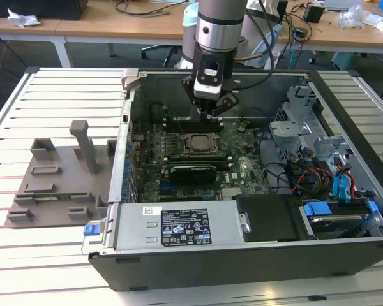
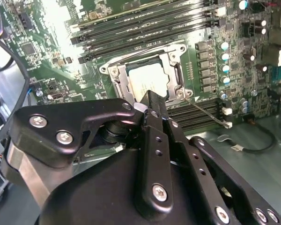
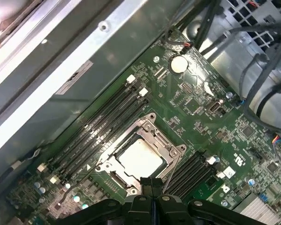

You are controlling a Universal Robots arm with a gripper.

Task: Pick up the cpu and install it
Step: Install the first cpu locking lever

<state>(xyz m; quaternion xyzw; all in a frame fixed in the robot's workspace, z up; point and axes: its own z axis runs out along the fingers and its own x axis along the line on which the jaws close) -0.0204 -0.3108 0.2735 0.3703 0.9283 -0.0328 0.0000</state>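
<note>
Tool [image 1: 210,113] hangs inside the open black computer case [image 1: 242,255], fingers clenched together with nothing between them; both wrist views show this.

The small flat square silvery-grey cpu [image 3: 140,157] lies flat in the dark square metal socket frame [image 3: 175,151] on the green motherboard [image 3: 201,117], not in your grip. It sits below the fingertips and apart from them. In the exterior view the socket frame [image 1: 198,143] lies just toward the camera from the tool tip.

The chip is square, so it has no long axis. Its edges run parallel to the long black memory slots [image 3: 103,126] beside it.

In the second wrist view, the tool [image 2: 149,98] covers the cpu's [image 2: 147,77] near edge. You cannot tell whether the frame is latched, but the thin wire lever [image 2: 206,112] is unhooked. Glare washes out part of that board.
</note>
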